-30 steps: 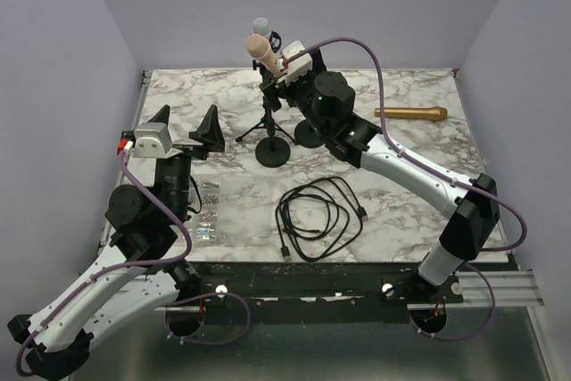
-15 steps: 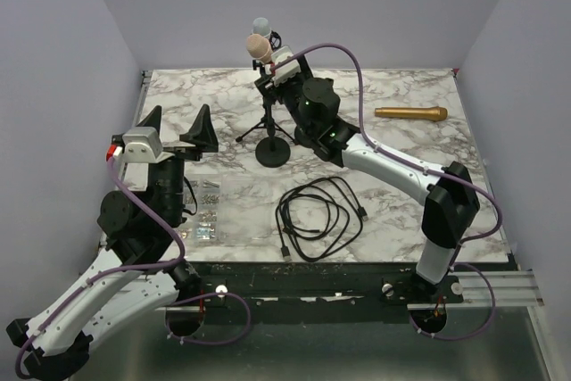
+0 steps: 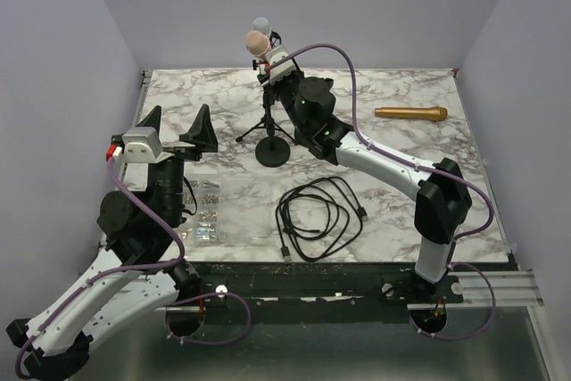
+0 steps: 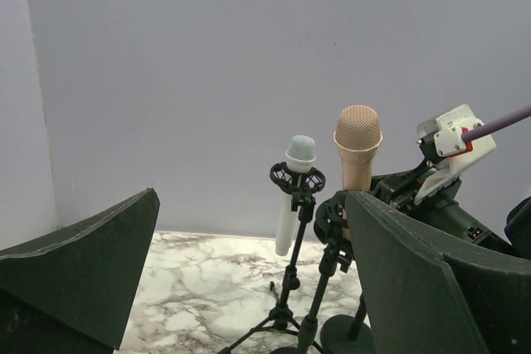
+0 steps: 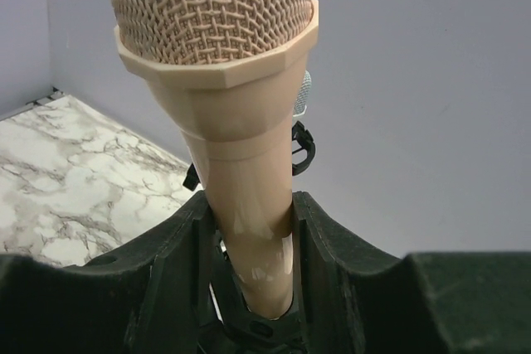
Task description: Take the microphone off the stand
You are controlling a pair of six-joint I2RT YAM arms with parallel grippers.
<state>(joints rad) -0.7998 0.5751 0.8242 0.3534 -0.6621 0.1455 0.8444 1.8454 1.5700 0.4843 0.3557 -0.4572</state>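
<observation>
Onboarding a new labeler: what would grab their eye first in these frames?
The peach microphone fills the right wrist view, upright in its stand, and the right gripper has its jaws closed on the handle. Beside it a white microphone sits in a tripod stand. A gold microphone lies flat on the table's far right.

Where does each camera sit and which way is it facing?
Top external: above, behind the robot, looking down on the table; left pincer and right pincer show.
Left wrist: faces the back wall, white microphone and peach microphone between its open fingers.
Right wrist: looks up the peach microphone, gripped between its fingers.
Shared: all three show both microphones.
</observation>
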